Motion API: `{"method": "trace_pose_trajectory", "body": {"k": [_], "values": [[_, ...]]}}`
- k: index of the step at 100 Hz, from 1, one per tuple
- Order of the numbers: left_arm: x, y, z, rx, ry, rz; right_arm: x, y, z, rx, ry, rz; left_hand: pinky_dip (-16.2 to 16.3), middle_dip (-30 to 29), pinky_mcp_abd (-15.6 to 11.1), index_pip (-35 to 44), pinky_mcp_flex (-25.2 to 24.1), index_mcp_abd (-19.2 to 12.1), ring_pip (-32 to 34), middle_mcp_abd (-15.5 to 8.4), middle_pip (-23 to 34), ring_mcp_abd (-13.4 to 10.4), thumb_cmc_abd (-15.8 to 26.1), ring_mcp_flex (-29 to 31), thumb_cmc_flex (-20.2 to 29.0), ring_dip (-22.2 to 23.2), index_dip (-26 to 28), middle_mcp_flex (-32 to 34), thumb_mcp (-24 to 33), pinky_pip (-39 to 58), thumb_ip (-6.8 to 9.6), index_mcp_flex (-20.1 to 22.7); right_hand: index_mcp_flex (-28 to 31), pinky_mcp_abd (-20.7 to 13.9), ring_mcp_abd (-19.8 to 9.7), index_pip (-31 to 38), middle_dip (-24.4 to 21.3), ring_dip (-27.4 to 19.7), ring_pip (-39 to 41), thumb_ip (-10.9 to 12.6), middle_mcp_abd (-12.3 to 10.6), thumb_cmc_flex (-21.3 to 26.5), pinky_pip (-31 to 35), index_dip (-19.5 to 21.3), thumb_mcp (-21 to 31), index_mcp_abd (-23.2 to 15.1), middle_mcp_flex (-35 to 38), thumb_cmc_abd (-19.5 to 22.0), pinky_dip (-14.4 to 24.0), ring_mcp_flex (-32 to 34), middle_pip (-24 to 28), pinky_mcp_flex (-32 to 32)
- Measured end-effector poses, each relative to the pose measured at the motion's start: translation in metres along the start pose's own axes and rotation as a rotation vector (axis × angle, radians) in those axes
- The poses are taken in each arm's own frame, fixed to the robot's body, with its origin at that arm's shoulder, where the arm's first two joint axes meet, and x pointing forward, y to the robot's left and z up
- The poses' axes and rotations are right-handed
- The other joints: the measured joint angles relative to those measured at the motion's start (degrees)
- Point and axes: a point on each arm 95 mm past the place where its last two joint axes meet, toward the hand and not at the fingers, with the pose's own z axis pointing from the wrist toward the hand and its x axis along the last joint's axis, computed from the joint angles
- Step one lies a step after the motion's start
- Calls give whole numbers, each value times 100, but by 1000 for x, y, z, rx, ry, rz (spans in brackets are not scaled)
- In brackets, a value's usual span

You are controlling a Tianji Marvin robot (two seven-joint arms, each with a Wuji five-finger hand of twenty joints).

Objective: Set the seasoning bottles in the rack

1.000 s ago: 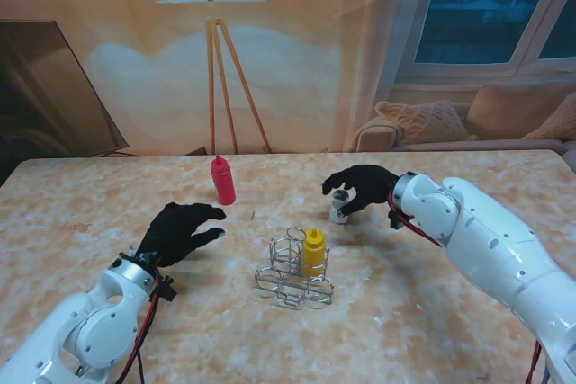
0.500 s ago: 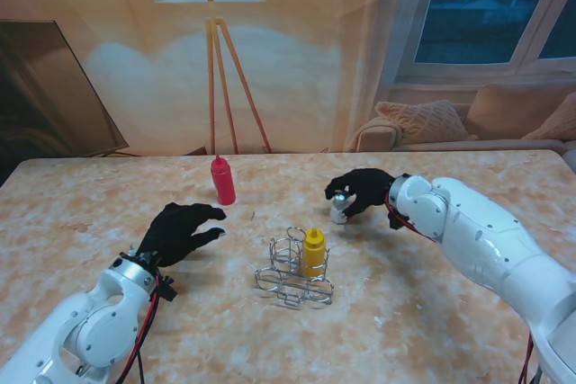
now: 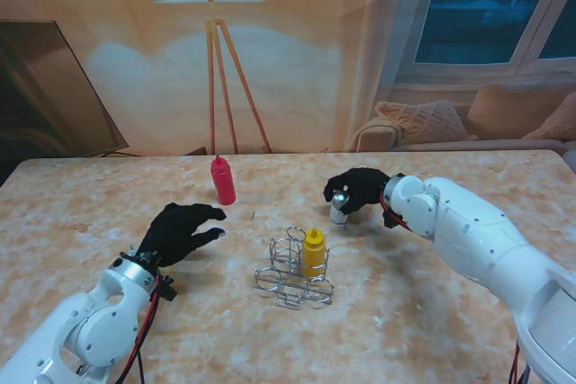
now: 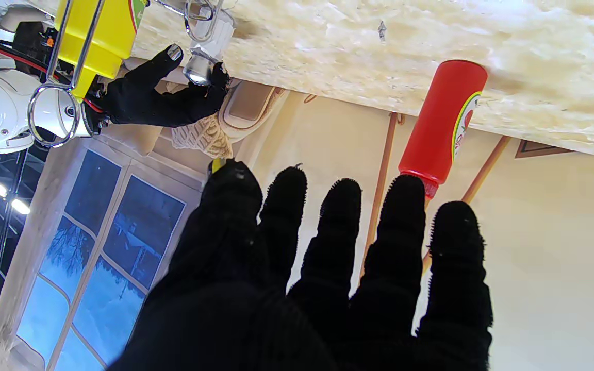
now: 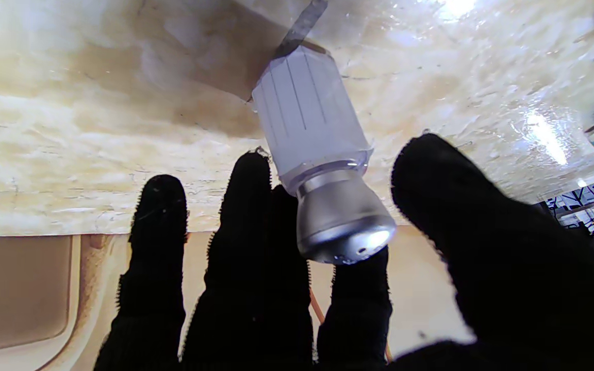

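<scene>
Right hand [image 3: 360, 190] closing around the shaker [image 3: 339, 207] on the worktop [image 3: 432, 312]

The shaker stands upright, silver cap up, fingers [image 5: 245, 216] curled around it; whether it is gripped is unclear. Left hand [image 3: 175, 231] hovers spread, holding nothing, near the upright red bottle [image 3: 222, 181].

A home living room: a tripod floor lamp [image 3: 211, 6] at upper centre, a cushioned sofa [image 3: 468, 123] under the window [image 3: 490, 11] at upper right, a marble-patterned bench [image 3: 90, 213] in front.

Tripod floor lamp [image 3: 212, 6] against beige wall; dark window [image 3: 490, 6]; cushioned sofa [image 3: 468, 123] right.
</scene>
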Motion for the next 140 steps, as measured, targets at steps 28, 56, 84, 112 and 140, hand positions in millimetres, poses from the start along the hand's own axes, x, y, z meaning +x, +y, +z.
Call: {"method": "trace_pose_trajectory", "body": {"k": [28, 56, 84, 112, 140], "values": [[-1, 1, 0, -1, -6, 0, 2, -1, 3, -3, -12, 31, 9, 0, 2, 0, 0, -2, -1, 0, -1, 0, -1, -1, 0, 0, 0, 0, 0, -4, 0, 0, 340, -146, -253, 1037, 816, 742, 836, -586, -246, 681, 15, -214, -497, -435, 406, 32, 319, 365, 304, 341], [-2, 1, 0, -2, -6, -1, 3, -2, 10, -1, -34, 83, 10, 0, 6, 0, 0, -10, -1, 0, -1, 0, -3, -1, 0, 0, 52, 0, 0, -6, 0, 55, 532, -272, -196, 1302, 965, 905, 1115, -649, -173, 1264, 137, -486, -940, -576, 557, 168, 423, 668, 185, 637], [-2, 1, 0, -4, -8, -2, 7, -1, 8, -17, -30, 111, 12, 0, 8, 0, 0, -12, -1, 0, -2, 0, -4, -1, 0, 0, 53, 0, 0, -8, 0, 55, 875, -327, -269, 1375, 963, 968, 1338, -650, -82, 1414, 158, -445, -1125, -720, 765, 213, 485, 856, 106, 842], [-3, 2, 1, -5, -8, -4, 15, 8, -7, -28, 4, 81, 12, 0, 10, 0, 0, -13, -1, 0, -35, 0, -65, -1, 0, 0, 54, 0, 9, -8, 0, 55, 964, -329, -322, 1473, 959, 979, 1457, -650, -5, 1415, 214, -433, -1145, -786, 887, 213, 552, 1012, 98, 935], [-2, 3, 1, -7, -9, -6, 24, 20, -40, -25, 29, 40, 12, 0, 10, 0, 0, -14, -2, 0, -54, 0, -65, -1, 0, 0, 54, 0, 9, -8, 0, 55, 1161, -331, -307, 1473, 959, 996, 1468, -651, 153, 1415, 215, -434, -1146, -786, 1020, 205, 557, 1101, 97, 1073]]}}
